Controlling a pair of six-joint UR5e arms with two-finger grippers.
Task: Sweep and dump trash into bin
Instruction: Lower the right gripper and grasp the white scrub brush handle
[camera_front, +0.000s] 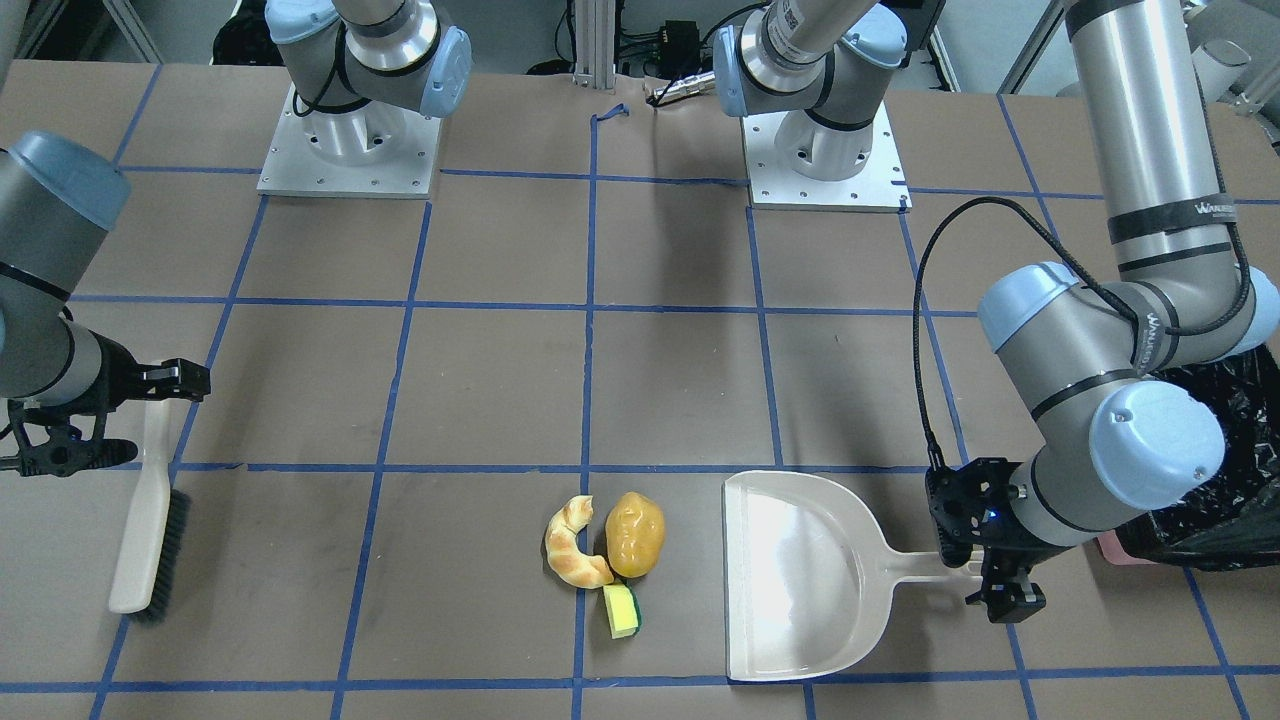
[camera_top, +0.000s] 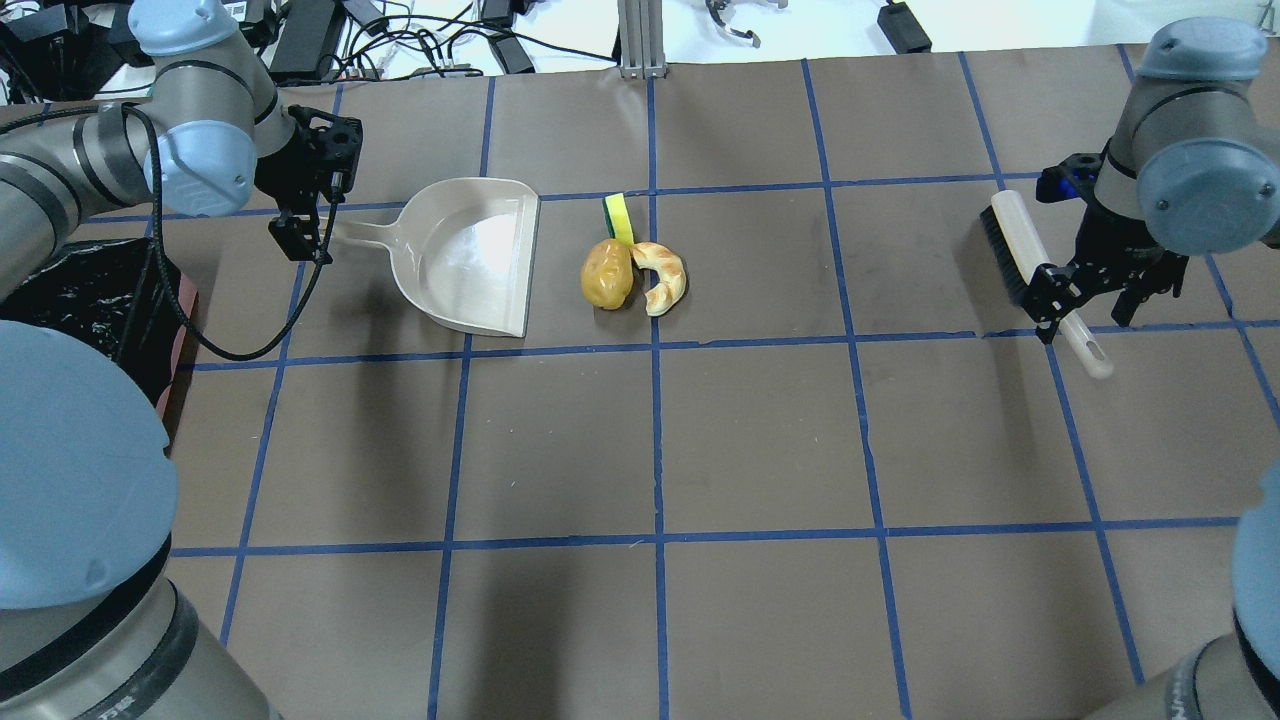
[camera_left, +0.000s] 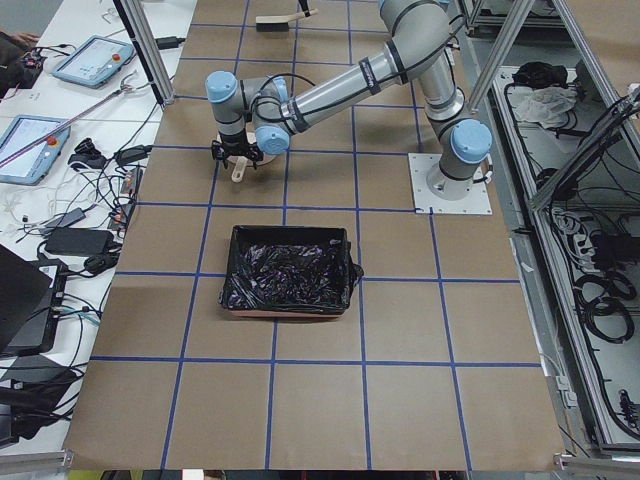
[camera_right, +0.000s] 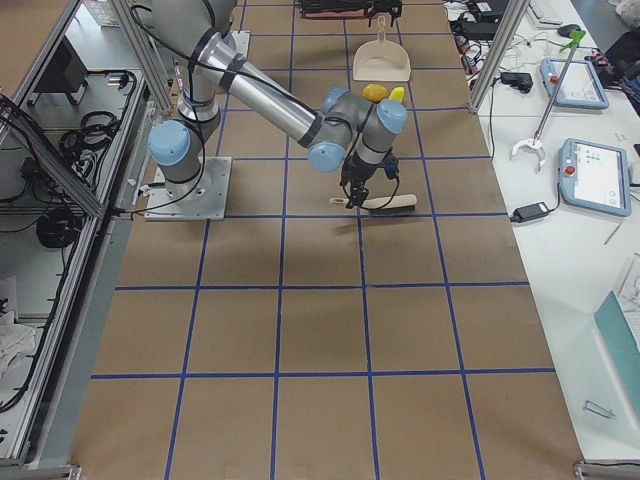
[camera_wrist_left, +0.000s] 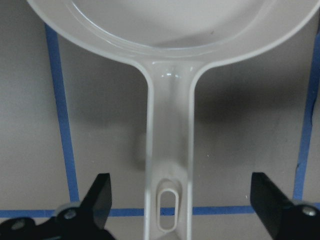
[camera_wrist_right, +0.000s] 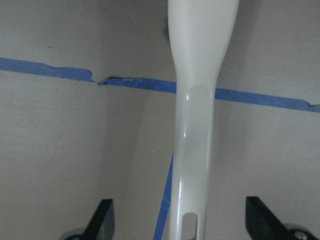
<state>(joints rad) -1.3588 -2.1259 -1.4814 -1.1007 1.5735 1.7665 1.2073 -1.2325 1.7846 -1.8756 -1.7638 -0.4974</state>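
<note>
Dustpan handle inside wide-spread left gripper, seemingly untouched, right gripper equally wide astride brush handle

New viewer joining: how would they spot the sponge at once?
Start at the beige dustpan. Off its open mouth lie three small items. The sponge is the one farthest from the arm bases: unlike the curved croissant and rounded lump, it is a square-cut block, yellow and green.
</note>
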